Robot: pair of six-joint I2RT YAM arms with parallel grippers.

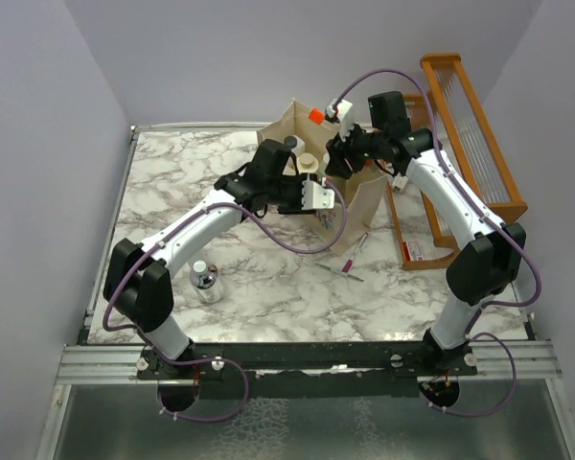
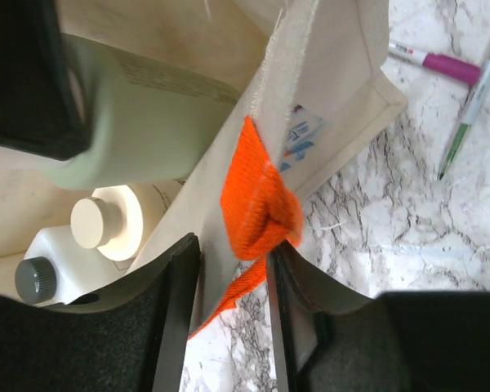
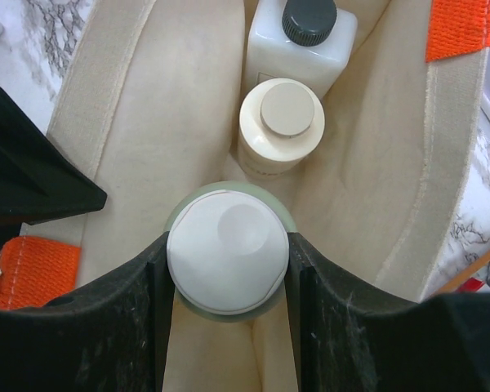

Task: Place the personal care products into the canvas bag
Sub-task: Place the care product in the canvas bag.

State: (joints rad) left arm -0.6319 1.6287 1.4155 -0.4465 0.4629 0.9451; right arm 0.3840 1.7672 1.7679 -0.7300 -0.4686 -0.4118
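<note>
The canvas bag (image 1: 362,203) stands upright at the table's far middle. My right gripper (image 3: 229,245) is shut on the white cap of the pale green bottle (image 3: 227,260) and holds it upright inside the bag's mouth. Below it in the bag (image 3: 131,122) stand a beige bottle (image 3: 282,122) and a white bottle with a dark cap (image 3: 304,37). My left gripper (image 2: 234,245) is partly open around the bag's near rim (image 2: 343,98) and its orange handle (image 2: 257,204). A short clear bottle with a chrome cap (image 1: 206,283) stands on the table near the left arm.
An orange wooden slatted rack (image 1: 465,134) lies at the back right, close to the right arm. Two pens (image 1: 350,259) lie on the marble in front of the bag, a pink one (image 2: 441,65) and a green one (image 2: 472,102). Grey walls enclose the table.
</note>
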